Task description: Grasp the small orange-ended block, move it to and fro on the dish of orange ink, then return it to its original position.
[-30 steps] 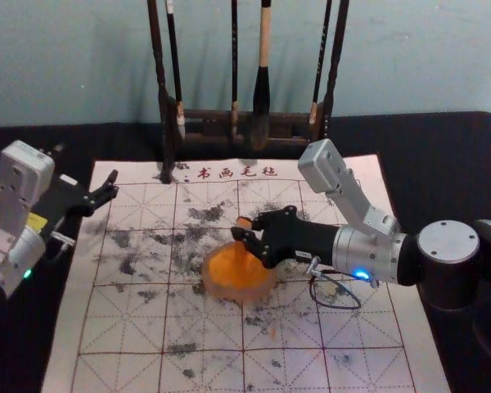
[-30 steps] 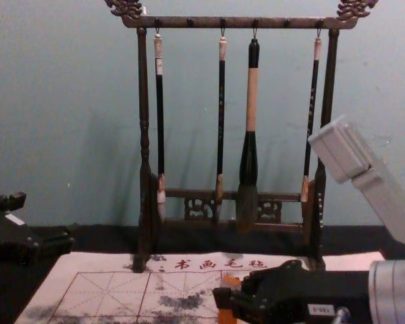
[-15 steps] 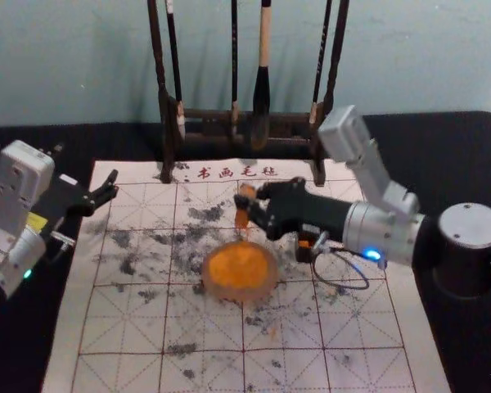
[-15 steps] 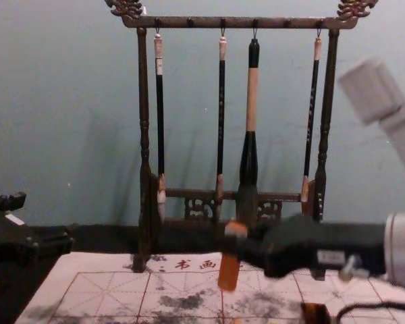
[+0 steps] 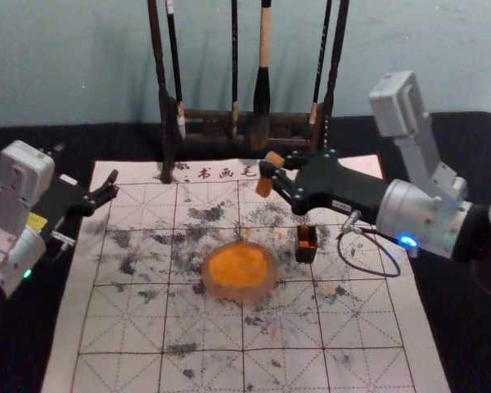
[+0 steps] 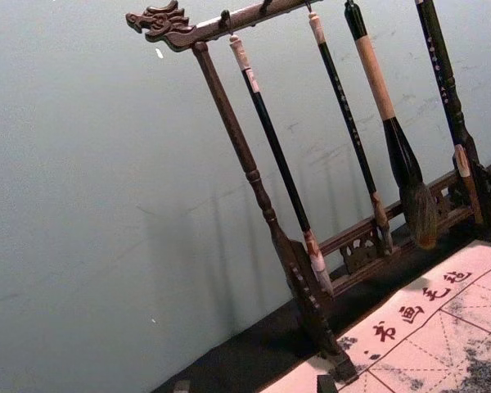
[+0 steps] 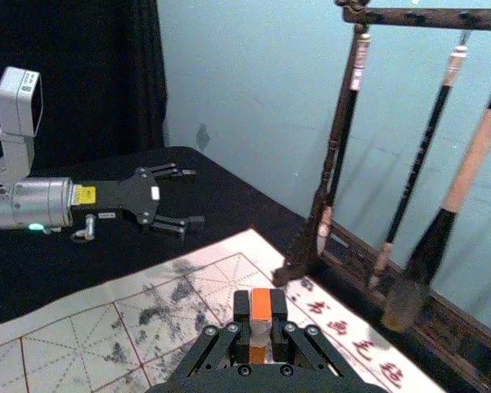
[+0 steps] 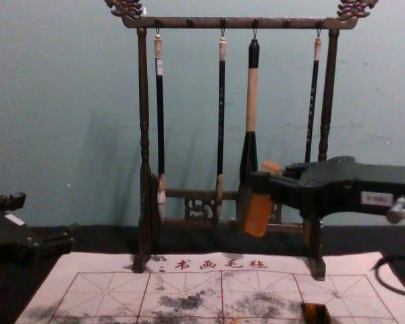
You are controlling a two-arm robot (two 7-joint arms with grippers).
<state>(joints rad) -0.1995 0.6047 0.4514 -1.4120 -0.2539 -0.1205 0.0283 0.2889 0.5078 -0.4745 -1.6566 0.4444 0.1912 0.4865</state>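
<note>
Pale blue-grey wall point(image 5: 442, 57) is seen behind a black-covered bench point(image 5: 442, 147), on which a white gridded mat point(image 5: 123, 364) is laid. With twelve o'clock taken as straight ahead of the robot, a dark wooden rack point(image 5: 164, 123) is placed at twelve, hung with four brushes point(image 5: 263, 90). The dish point(image 5: 238, 270) of orange ink is set on the mat. A small dark box point(image 5: 306, 255), with orange visible within, is placed at about two o'clock from it. By the right pincer point(image 5: 275, 170), closed on its middle, the small orange-ended block point(image 5: 264, 186) is held up in the air, clear of dish and mat. In the chest view it is tilted, its upper end towards one o'clock and its lower end towards seven. The left pincer point(image 5: 86, 166) is held at ten o'clock from the dish, its fingers spread, with nothing gripped.
</note>
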